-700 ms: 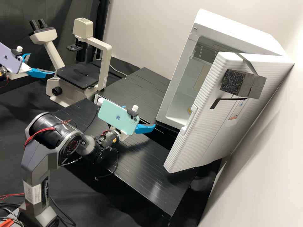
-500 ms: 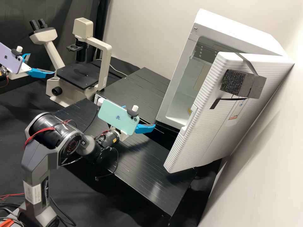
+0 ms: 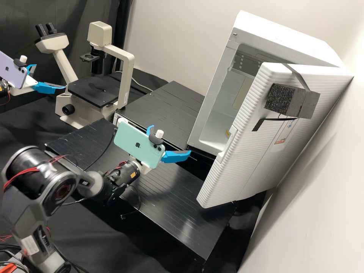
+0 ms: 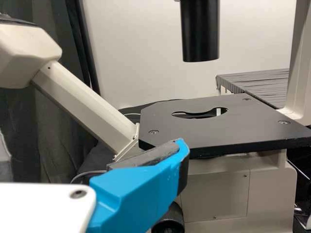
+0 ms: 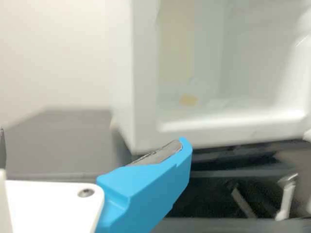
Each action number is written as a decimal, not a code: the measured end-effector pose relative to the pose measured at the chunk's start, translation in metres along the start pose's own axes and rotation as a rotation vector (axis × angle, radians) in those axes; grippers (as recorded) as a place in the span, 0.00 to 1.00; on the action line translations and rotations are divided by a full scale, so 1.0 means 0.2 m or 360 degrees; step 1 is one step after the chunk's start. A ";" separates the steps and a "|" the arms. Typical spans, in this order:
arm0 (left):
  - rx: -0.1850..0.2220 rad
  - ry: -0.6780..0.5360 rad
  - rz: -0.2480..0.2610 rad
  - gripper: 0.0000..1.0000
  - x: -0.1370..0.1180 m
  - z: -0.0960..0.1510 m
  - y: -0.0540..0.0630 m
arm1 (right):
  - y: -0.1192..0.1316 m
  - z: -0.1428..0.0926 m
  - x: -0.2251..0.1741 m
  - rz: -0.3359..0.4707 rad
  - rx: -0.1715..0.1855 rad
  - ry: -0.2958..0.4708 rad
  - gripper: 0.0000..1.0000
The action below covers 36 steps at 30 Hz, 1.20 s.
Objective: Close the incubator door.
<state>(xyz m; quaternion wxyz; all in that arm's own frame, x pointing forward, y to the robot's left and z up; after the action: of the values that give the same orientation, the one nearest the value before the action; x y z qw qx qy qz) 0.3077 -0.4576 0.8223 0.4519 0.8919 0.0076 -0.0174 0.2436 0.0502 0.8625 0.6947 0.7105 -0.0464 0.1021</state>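
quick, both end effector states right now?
Left end effector: open, holding nothing.
Right end effector: open, holding nothing, short of the incubator door.

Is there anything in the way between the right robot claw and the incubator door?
Nothing visible stands between the right gripper and the incubator door, just an open gap. The door is open.

The black, slatted tabletop (image 3: 185,223) has a second slatted section (image 3: 163,110) just beside it, towards the wall. The incubator (image 3: 280,34) stands at that section's end, though I can't make out its underside. Nearby, the microscope (image 3: 126,81) and a pale cable (image 3: 141,84) rest on black cloth (image 3: 22,127).
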 end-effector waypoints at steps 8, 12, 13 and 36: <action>0.0000 0.0000 0.0000 1.00 0.00 0.00 0.00 | 0.19 -0.11 -0.25 0.0368 -0.0077 0.0207 1.00; 0.0000 0.0000 0.0000 1.00 0.00 0.00 0.00 | 0.28 -0.08 -0.33 0.0511 -0.0058 0.0185 1.00; 0.0000 0.0000 0.0000 1.00 0.00 0.00 0.00 | 0.30 -0.07 -0.34 0.0543 -0.0056 0.0168 1.00; 0.0000 0.0000 0.0000 1.00 0.00 0.00 0.00 | 0.38 0.29 -0.17 0.0592 0.0014 -0.0303 1.00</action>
<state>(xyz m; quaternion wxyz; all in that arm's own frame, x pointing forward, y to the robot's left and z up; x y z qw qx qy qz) 0.3077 -0.4576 0.8223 0.4519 0.8919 0.0076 -0.0174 0.1999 -0.0122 0.9298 0.6531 0.6993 -0.2417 0.1611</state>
